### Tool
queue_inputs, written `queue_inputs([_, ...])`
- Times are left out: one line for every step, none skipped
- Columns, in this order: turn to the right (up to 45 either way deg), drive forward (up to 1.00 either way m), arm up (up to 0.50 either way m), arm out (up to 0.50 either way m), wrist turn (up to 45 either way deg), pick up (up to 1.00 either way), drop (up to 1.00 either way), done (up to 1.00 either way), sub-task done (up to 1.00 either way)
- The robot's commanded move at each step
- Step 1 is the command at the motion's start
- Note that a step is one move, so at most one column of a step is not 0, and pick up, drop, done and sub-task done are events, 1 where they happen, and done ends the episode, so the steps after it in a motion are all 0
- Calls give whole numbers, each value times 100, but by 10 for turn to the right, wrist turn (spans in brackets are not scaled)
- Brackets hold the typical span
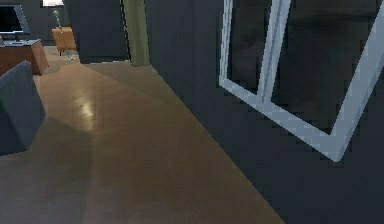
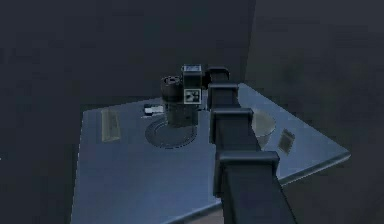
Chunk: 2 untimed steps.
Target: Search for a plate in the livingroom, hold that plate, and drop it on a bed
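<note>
In the forward view, a wooden floor (image 1: 130, 130) is seen running toward a doorway (image 1: 135, 30) at the upper middle. The right of the frame is taken up by a dark wall with a white-framed window (image 1: 300, 70). A dark armchair (image 1: 18, 110) is cut off by the left edge. At the upper left, a lamp (image 1: 55, 12) is seen above a small wooden stand (image 1: 64, 40), with a screen (image 1: 12, 25) in the corner.

In the arm side view, a grey-blue table (image 2: 130, 180) is spread across the lower frame against dark walls. The dark arm (image 2: 245, 170) is raised from the bottom edge to the centre, where white squares with black marks (image 2: 192, 97) are carried. Just left of them the fingers (image 2: 157, 108) are placed above a round, flat plate (image 2: 160, 141) lying on the table at the frame's centre. Whether the plate is grasped or touched cannot be told, nor how the fingers are set. A flat oblong thing (image 2: 112, 124) is laid left of the plate, and a bowl and a small flat piece (image 2: 265, 122) (image 2: 288, 140) are laid right of the arm.
</note>
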Motion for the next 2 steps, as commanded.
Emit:
queue_inputs([0,0,-14,0,0,0,0,0,0])
queue_inputs([0,0,0,0,0,100,0,0,0])
